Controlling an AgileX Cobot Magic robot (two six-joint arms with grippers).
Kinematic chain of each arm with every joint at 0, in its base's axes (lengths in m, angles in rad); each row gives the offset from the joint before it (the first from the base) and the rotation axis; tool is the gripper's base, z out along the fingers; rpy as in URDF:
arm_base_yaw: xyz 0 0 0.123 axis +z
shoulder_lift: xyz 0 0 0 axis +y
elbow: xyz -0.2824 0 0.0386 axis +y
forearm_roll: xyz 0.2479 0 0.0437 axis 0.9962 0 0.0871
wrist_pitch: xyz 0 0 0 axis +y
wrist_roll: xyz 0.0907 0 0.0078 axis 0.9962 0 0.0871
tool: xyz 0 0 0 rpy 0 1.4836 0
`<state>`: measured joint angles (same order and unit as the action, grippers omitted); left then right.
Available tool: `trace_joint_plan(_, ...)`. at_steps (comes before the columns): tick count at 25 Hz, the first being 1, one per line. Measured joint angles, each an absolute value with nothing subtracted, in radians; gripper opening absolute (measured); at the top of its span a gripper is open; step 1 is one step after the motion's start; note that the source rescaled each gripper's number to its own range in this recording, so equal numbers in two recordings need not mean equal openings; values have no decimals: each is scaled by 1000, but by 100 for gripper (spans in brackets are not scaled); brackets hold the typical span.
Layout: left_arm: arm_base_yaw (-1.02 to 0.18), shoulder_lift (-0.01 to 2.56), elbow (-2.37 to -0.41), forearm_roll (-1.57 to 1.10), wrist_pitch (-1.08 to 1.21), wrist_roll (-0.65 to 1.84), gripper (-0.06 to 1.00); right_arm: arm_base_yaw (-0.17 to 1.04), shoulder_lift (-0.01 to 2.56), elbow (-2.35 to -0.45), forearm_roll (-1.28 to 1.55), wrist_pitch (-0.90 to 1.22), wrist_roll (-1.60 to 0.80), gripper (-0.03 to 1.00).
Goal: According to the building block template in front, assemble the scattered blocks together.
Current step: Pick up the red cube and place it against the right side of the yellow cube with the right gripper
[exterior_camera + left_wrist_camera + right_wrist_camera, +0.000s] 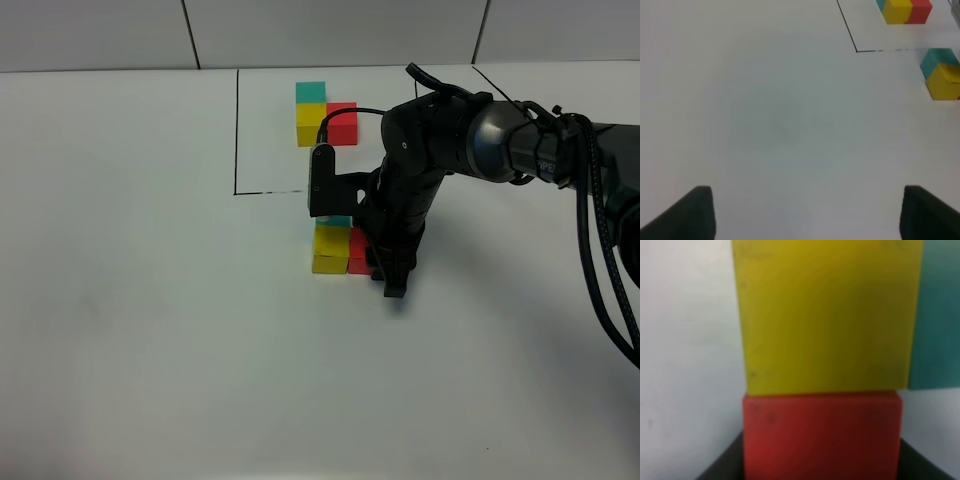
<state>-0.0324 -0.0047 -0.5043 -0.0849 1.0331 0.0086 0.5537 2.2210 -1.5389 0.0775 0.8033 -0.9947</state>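
Note:
The building block template [322, 115] lies at the back inside the black outline, teal behind yellow with red to the right; it also shows in the left wrist view [902, 11]. The scattered blocks sit together in the middle: the yellow cube [331, 248] [825, 315], the red cube [358, 250] [822, 435] against its right side, and the teal cube [333, 221] [937, 315] behind the yellow one, partly hidden by the arm. My right gripper [391, 283] is shut, low at the red cube's right side. My left gripper [815, 215] is open over bare table, holding nothing.
A black line [237, 130] marks a rectangle on the white table [150, 300] around the template. The right arm and its cables [600, 230] come in from the right edge. The left arm is outside the exterior high view.

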Motion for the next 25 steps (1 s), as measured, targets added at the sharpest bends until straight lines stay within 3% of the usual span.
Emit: trace_joint_plan(25, -32, -5, -504, -85, 1033, 9, 98, 554, 2221, -1540, 79, 804, -995, 0)
